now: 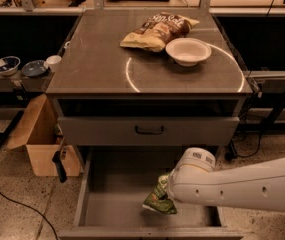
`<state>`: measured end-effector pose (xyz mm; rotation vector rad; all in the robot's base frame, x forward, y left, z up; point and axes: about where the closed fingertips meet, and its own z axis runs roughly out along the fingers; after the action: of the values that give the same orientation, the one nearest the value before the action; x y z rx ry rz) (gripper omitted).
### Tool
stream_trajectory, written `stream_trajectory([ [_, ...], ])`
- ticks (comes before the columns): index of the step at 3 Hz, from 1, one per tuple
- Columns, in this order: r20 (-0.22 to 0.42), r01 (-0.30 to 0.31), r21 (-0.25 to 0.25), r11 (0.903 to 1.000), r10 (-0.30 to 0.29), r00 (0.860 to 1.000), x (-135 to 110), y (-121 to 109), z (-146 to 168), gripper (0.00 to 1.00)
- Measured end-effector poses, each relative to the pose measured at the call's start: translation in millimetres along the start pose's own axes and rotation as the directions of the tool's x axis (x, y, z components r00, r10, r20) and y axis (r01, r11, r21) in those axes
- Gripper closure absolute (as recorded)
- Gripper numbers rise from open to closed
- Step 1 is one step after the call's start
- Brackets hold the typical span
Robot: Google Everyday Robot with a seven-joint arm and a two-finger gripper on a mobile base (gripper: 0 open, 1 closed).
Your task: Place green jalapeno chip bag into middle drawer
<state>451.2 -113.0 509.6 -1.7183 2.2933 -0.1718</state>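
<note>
The white arm (242,186) reaches in from the right, wrist bent, with its gripper (170,188) low at its left end.

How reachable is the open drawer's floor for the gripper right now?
Likely yes: the gripper, at the green bag, hangs low over the open drawer, and the floor beneath shows nothing in the way.

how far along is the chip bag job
Done: the middle drawer stands open. In hand: the green jalapeno chip bag hangs low inside it at the gripper, which is mostly hidden behind the white arm. Left: release the bag and withdraw the arm.
</note>
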Motion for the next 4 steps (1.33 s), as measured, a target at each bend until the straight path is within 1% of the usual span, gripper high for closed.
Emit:
stream_trajectory([
  [1, 0.0, 0.0, 0.0, 1.0, 0.0, 1.0, 0.0, 0.0, 0.0, 1.0],
  [2, 0.004, -0.012, 0.021, 0.9997, 0.012, 1.0, -0.1, -4.4, -2.0, 1.0],
  [4, -0.003, -0.027, -0.016, 0.9995, 0.027, 1.0, -4.4, 1.7, 24.0, 1.0],
])
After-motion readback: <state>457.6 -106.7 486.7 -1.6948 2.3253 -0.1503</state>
